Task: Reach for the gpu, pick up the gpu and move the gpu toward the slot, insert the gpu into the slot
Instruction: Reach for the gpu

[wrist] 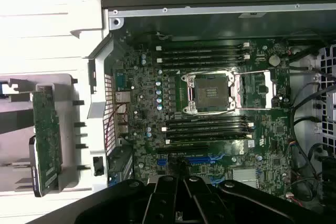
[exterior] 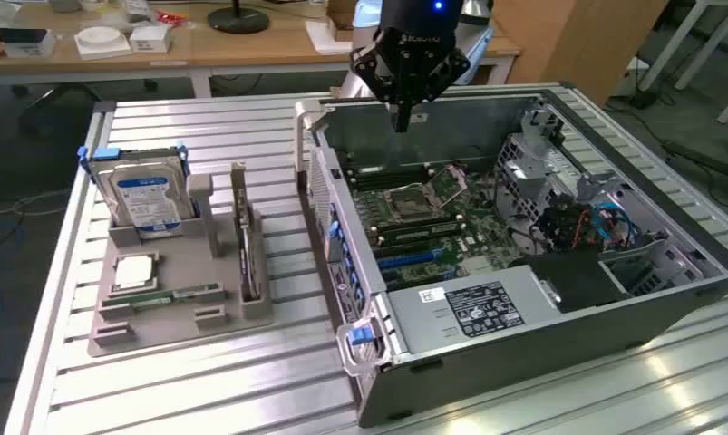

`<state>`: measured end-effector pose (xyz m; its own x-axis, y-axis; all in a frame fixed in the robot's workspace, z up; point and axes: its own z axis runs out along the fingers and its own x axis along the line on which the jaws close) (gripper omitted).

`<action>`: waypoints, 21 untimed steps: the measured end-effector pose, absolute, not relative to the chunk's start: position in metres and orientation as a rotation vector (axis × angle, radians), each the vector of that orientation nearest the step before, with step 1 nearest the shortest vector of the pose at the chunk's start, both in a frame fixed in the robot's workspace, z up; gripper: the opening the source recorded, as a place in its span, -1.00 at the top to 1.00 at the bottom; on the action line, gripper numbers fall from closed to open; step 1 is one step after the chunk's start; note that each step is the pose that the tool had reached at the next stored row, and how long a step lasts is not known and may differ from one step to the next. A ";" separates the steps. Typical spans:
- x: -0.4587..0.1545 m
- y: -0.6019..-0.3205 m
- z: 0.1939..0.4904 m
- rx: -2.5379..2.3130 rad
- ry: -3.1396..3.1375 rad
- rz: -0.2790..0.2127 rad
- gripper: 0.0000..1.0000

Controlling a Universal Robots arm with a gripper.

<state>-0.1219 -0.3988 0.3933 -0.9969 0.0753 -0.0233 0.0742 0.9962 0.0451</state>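
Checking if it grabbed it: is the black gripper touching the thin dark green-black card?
Apart. Exterior view: gripper hangs above the metal computer case; card stands in the grey tray.

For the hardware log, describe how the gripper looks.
The gripper is matte black. Its body spreads into jointed linkage bars that form a diamond outline and taper to slim jaws. There is faint pale lettering across the body and a blue light glowing at its top.

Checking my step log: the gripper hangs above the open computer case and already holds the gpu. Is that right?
Not quite. The gripper does not hold the gpu. The exterior view shows the card standing on edge in the grey holder on the table, to that view's left of the case and apart from the gripper. The rest is right: the gripper hangs above the open computer case.
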 end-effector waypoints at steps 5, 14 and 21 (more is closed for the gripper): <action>-0.122 -0.399 0.393 0.117 3.114 0.069 0.80; -0.138 -0.399 0.393 0.116 3.114 0.069 0.80; -0.158 -0.399 0.393 0.116 3.114 0.069 0.80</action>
